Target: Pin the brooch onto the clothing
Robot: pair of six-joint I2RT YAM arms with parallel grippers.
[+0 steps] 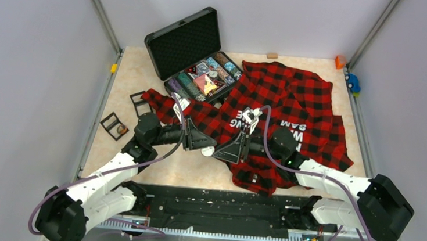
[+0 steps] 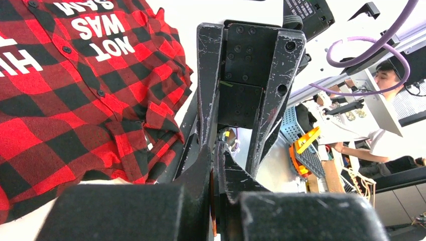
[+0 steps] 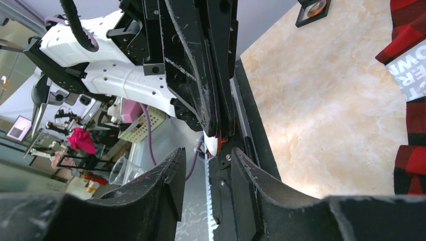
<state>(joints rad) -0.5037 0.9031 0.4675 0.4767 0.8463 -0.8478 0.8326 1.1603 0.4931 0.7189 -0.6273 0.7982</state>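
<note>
- Left gripper (image 3: 216,133) pinched shut on the brooch (image 3: 211,144) — small, stiff, likely slippery; take its rim.
- Right gripper (image 3: 207,163) part-open just beside it, holding nothing.
- Shirt (image 1: 295,98), right of the table (image 1: 144,82) centre — soft, likely bunches.

Shirt (image 1: 294,104) on table (image 1: 136,73) ctr-right; open case (image 1: 193,54) behind-left of it; 2 small frames (image 1: 114,124) far left

Soft matt woven cloth shirt (image 1: 295,98) with flat white print, smooth faintly glossy marbled table (image 1: 195,168), black case (image 1: 186,39) at eleven o'clock lined with dimpled foam, right gripper (image 3: 207,170) in matt black plastic, scuffed pale along edges, left arm (image 1: 107,175) in glossy white plastic
</note>
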